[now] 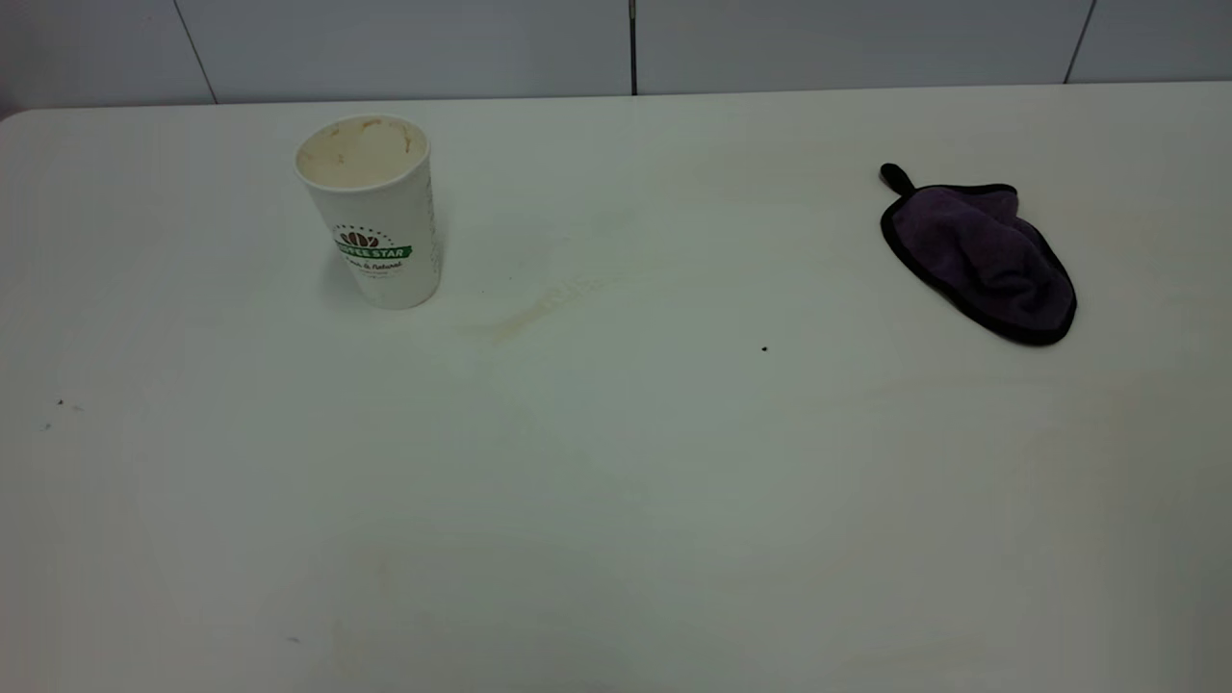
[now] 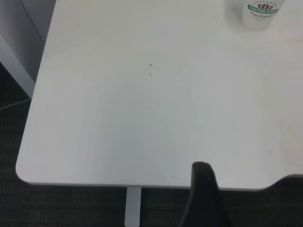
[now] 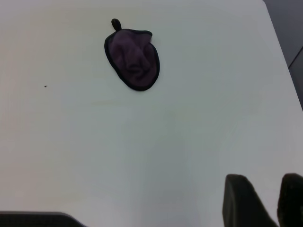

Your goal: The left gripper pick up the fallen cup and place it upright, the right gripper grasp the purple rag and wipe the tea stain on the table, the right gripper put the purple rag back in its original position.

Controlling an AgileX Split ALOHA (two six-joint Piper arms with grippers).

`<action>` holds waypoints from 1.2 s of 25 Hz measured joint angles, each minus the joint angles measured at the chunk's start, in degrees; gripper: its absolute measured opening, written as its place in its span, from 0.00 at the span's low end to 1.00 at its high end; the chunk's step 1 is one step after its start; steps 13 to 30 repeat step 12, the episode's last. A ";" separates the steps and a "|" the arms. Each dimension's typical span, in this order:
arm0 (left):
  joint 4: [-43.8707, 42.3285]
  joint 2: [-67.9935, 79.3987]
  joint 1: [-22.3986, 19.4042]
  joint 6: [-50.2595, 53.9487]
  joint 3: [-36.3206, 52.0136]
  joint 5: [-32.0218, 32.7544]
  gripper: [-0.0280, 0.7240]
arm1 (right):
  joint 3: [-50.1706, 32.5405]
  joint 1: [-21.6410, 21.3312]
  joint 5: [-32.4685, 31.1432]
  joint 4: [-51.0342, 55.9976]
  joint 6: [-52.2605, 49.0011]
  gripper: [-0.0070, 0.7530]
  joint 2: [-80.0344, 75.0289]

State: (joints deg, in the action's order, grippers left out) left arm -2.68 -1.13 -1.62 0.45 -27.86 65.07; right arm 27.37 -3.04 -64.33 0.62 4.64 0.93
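Note:
The cup stands upright at the back left of the table, mouth up, its cream inside stained brown; its base shows in the left wrist view. The purple rag lies bunched at the back right, loop tab toward the far edge, and also shows in the right wrist view. A faint pale-brown smear lies right of the cup; no oval amber tea stain shows. Neither arm is in the exterior view. My left gripper hangs over the table's near left edge. My right gripper is empty, slightly open, well clear of the rag.
A tiny black speck sits mid-table, and smaller specks lie near the left side. The table's rounded near-left corner and a leg show in the left wrist view. A grey wall runs behind.

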 joint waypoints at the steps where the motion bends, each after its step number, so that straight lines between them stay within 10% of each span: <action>1: 0.00 0.00 0.00 0.00 0.00 0.00 0.78 | 0.00 0.00 0.00 0.00 0.00 0.31 0.00; 30: 0.00 0.00 0.00 0.00 0.00 0.00 0.78 | 0.00 0.00 0.00 0.00 0.00 0.32 0.00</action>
